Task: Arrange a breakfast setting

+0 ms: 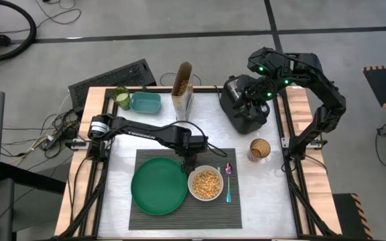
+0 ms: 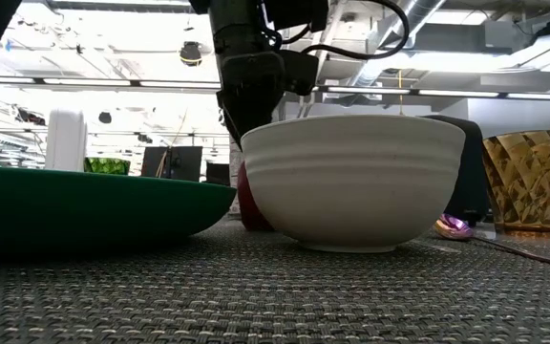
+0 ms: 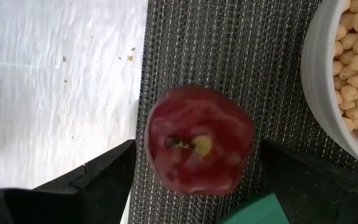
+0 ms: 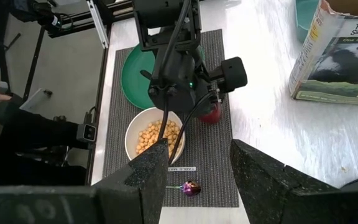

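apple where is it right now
The apple sits on the placemat near its far edge, between the left pincer's open fingers, beside the cereal bowl.

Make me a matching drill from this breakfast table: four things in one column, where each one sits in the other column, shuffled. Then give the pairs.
Things:
1. red apple
2. white bowl
3. spoon
4. amber glass

Places:
A. off the placemat, on the bare table near the right arm's base
B. on the placemat, between the open fingers of the left claw
C. on the placemat's edge, on the far side of the bowl from the green plate
D. on the placemat beside the green plate, filled with cereal

Pairs: 1-B, 2-D, 3-C, 4-A
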{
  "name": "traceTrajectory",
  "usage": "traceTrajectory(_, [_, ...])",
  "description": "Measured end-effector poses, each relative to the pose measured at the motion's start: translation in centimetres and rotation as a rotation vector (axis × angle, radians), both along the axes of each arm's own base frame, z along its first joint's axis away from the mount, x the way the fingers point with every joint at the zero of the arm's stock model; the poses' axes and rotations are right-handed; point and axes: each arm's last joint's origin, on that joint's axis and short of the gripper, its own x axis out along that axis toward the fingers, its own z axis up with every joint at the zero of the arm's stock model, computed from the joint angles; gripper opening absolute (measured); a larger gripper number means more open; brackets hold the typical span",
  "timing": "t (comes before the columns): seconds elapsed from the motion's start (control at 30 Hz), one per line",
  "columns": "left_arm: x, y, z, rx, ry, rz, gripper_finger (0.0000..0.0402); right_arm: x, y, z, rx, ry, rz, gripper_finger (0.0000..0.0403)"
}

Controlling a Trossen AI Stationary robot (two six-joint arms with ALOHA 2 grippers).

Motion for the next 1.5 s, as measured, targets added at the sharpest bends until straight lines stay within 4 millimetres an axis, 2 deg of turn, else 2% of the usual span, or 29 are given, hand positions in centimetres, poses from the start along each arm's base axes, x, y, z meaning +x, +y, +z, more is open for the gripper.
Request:
traceTrajectory(0.13, [0.0,0.0,0.2,-0.002,-0.001,0.006,0.0325,0.0,0.0,0.0,0.0,0.0,0.0,0.0199])
traceTrajectory(0.3, [0.5,0.0,1.4,0.011,-0.038,0.007,0.0325,0.0,0.0,0.0,0.003,0.001,-0.003,0.0199])
traceTrajectory(0.6, [0.7,0.0,5.9,0.016,-0.051,-0.007,0.0325,0.0,-0.3,0.0,-0.021,0.005,-0.023,0.0199])
traceTrajectory(0.73, [0.4,0.1,8.3,0.04,-0.054,-0.031,0.0325,-0.3,-1.4,-0.1,-0.158,0.05,-0.18,0.0199])
traceTrajectory(0.87, [-0.4,0.3,12.1,0.087,-0.073,-0.065,0.0325,-1.1,-3.8,-0.2,-0.335,0.125,-0.506,0.0199])
traceTrajectory(1.03, [-3.7,0.5,18.9,0.108,-0.23,-0.047,0.0325,-1.7,-6.9,-1.8,-0.303,0.225,-0.742,0.0199])
traceTrajectory(1.1, [-6.1,0.7,21.6,0.137,-0.316,0.01,0.0325,-1.8,-8.0,-3.1,-0.283,0.291,-0.762,0.0199])
traceTrajectory(1.2, [-9.8,0.8,24.6,0.169,-0.435,0.141,0.0325,-1.7,-8.7,-5.1,-0.284,0.376,-0.756,0.0199])
traceTrajectory(1.37, [-14.6,-0.3,27.2,0.203,-0.631,0.252,0.0325,-0.7,-9.9,-9.5,-0.249,0.51,-0.744,0.0199])
traceTrajectory(1.5, [-16.7,-0.8,26.8,0.184,-0.706,0.29,0.0325,0.1,-10.2,-12.4,-0.188,0.554,-0.717,0.0199])
